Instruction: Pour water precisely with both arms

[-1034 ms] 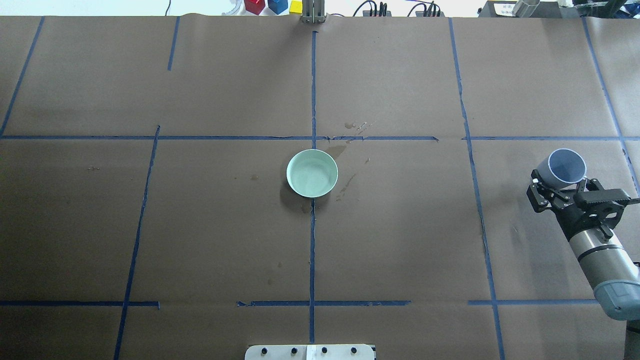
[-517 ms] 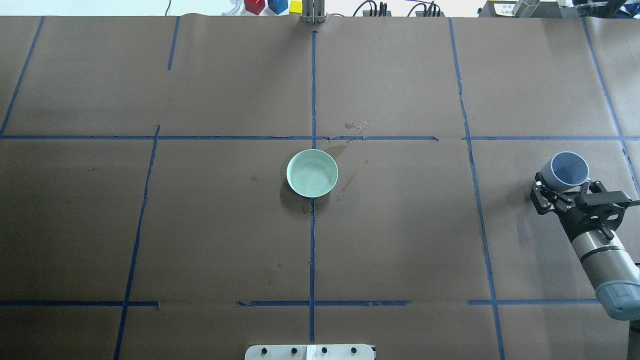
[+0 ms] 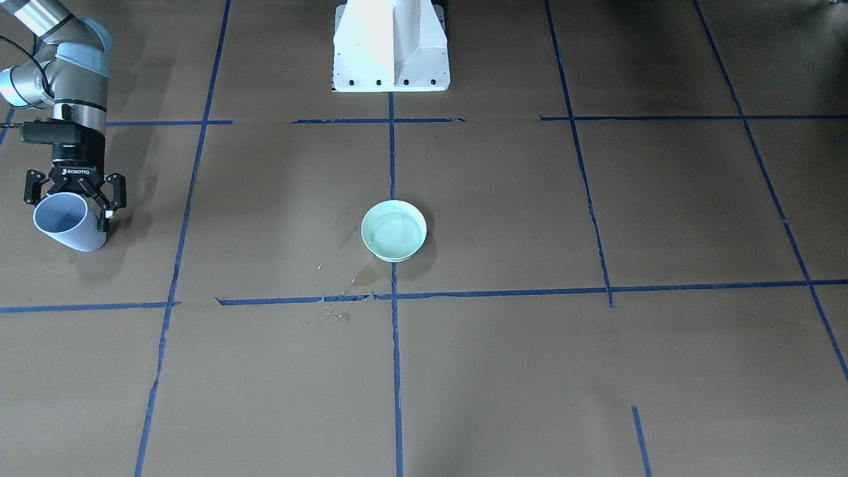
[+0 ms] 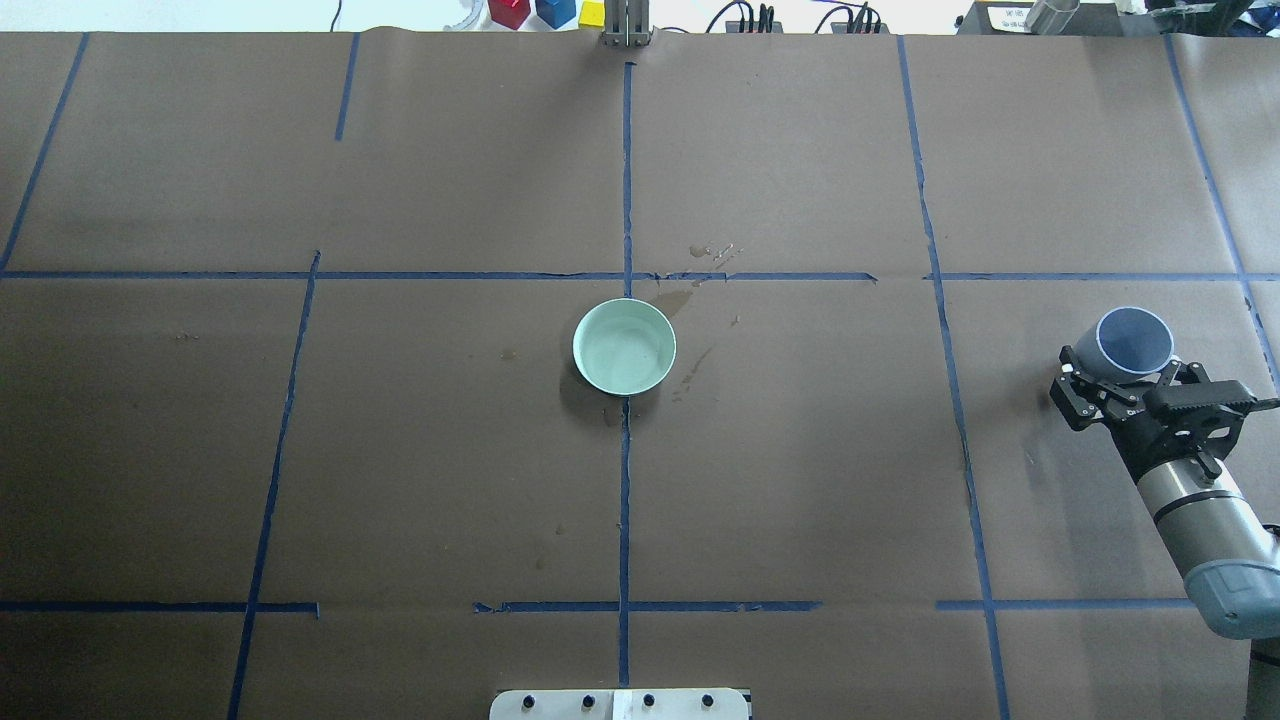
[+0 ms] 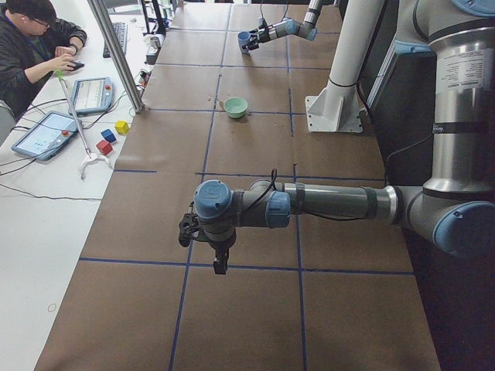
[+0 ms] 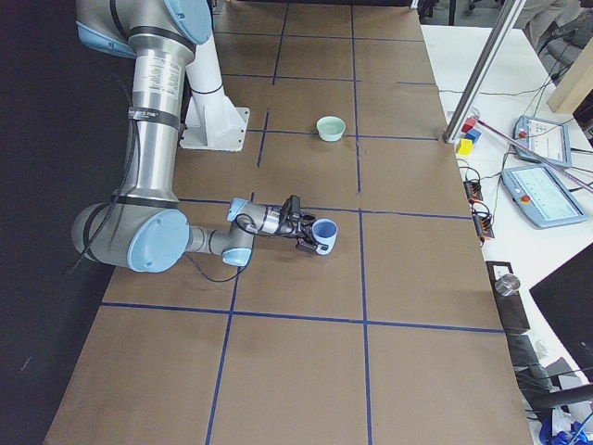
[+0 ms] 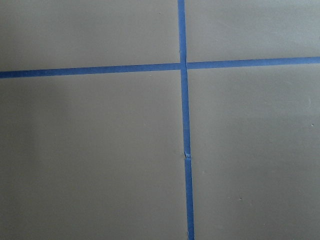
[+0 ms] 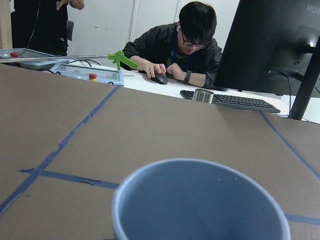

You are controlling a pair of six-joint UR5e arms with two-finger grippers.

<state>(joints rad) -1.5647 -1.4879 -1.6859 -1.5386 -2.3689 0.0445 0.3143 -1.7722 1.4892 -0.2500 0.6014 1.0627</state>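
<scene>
Our right fingers are opening to release the blue cup, now lower than a second ago; the green bowl is unmoved. We cannot tell how the left fingers stand.

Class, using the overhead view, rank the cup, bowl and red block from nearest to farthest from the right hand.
1. Cup: being released by the right hand, right side.
2. Bowl: table centre.
3. Red block: beyond the far edge, left of centre.

One bowl, mint green. One cup, blue-grey. Two robot arms: left arm, right arm. Three toy blocks: red block, blue block, yellow block. One white pedestal. Two control tablets.
</scene>
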